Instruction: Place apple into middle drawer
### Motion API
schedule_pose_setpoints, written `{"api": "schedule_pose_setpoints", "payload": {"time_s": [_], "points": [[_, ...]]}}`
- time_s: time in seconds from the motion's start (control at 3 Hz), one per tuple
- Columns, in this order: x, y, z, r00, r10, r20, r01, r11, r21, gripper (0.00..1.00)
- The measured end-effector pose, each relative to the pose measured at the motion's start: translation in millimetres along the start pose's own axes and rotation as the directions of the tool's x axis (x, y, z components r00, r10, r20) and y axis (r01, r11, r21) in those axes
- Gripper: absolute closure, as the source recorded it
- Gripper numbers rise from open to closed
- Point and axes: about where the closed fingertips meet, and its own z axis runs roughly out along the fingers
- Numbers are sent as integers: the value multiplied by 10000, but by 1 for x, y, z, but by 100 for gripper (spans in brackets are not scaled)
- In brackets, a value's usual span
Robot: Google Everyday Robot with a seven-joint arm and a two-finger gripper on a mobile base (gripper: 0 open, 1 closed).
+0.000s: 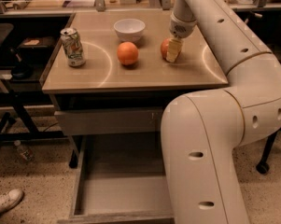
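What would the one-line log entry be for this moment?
pincer: at apple | apple: on tabletop, not yet in drawer | middle drawer: open
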Motion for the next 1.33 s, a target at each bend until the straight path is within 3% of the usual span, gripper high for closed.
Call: {"api": "schedule_pose_setpoints", "payload": {"time_s": [0.67,1.0,1.33], "points": [[0,0,0,10000,0,0,0,10000,0,89],[0,0,0,10000,0,0,0,10000,0,100],[-3,-1,-13,9997,-147,197,142,9995,285,100]]}}
